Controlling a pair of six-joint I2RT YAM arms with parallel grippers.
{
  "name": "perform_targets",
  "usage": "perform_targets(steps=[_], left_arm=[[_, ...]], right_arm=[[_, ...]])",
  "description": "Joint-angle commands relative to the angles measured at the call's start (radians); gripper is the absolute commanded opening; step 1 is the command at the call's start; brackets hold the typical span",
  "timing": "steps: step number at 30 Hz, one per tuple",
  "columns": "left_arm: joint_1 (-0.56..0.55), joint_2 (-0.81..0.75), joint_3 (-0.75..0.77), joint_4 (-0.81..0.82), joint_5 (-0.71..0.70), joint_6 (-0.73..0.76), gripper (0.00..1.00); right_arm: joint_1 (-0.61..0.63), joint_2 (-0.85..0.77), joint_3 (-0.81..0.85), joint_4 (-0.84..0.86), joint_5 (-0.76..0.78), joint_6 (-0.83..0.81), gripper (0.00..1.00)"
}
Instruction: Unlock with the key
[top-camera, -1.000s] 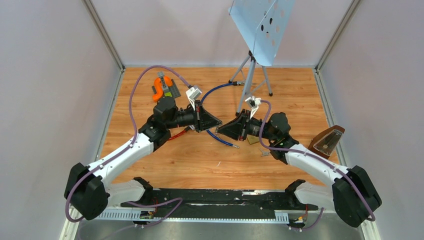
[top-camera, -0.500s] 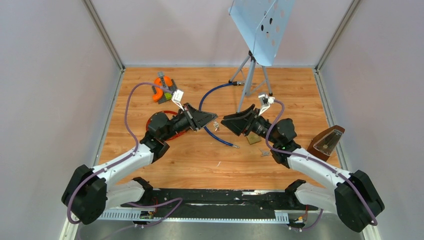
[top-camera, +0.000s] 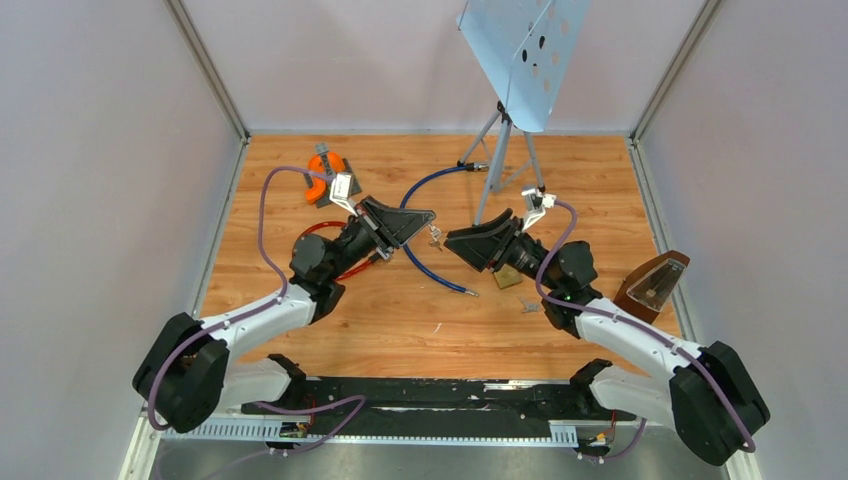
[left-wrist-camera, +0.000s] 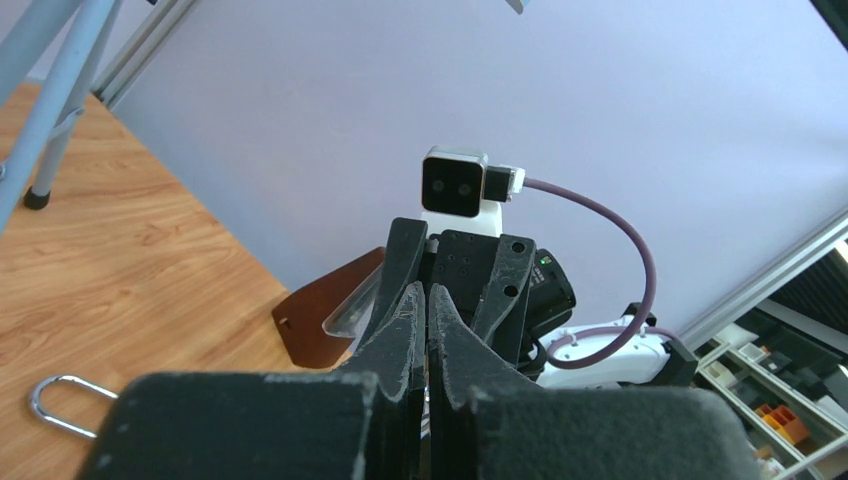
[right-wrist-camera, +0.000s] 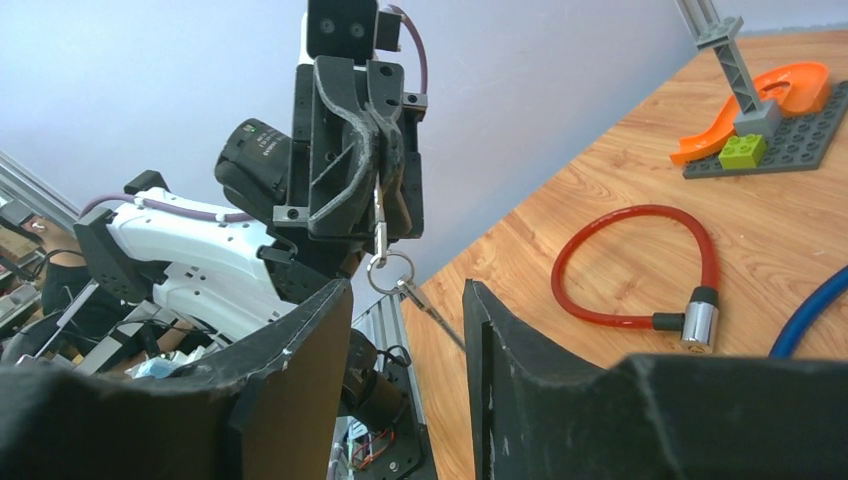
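Note:
My left gripper (top-camera: 425, 217) is shut on a small key (right-wrist-camera: 380, 215) and holds it in the air. A key ring (right-wrist-camera: 388, 268) and a second key (right-wrist-camera: 430, 312) hang below it; the bunch also shows in the top view (top-camera: 434, 236). My right gripper (top-camera: 455, 243) is open and empty, facing the left one, with the hanging key just beyond its fingertips (right-wrist-camera: 470, 300). The red cable lock (right-wrist-camera: 640, 270) with its silver cylinder (right-wrist-camera: 700, 322) lies on the table under the left arm (top-camera: 330, 232). In the left wrist view my fingers (left-wrist-camera: 410, 320) are pressed together.
A blue cable (top-camera: 425, 182) lies across the middle. A brass padlock (top-camera: 508, 278) and loose keys (top-camera: 527, 303) lie by the right arm. An orange marble track on a grey plate (top-camera: 325, 175), a music stand (top-camera: 505, 130) and a brown metronome (top-camera: 652, 282) stand around.
My left gripper has lifted and turned with the keys hanging from it. My right gripper has turned to face it and moved a little farther back.

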Motion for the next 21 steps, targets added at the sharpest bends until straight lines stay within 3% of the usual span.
perform_targets(steps=[1,8,21], left_arm=[[-0.011,0.021,0.005,0.119,-0.002,-0.02,0.0],[-0.04,0.052,0.03,0.122,-0.002,-0.02,0.0],[-0.051,0.057,0.036,0.146,-0.023,-0.027,0.0]], right_arm=[[0.004,-0.041,0.03,0.063,0.007,-0.006,0.44],[0.005,0.004,0.074,0.083,-0.011,0.001,0.41],[0.005,0.01,0.05,0.082,0.017,0.007,0.28]])
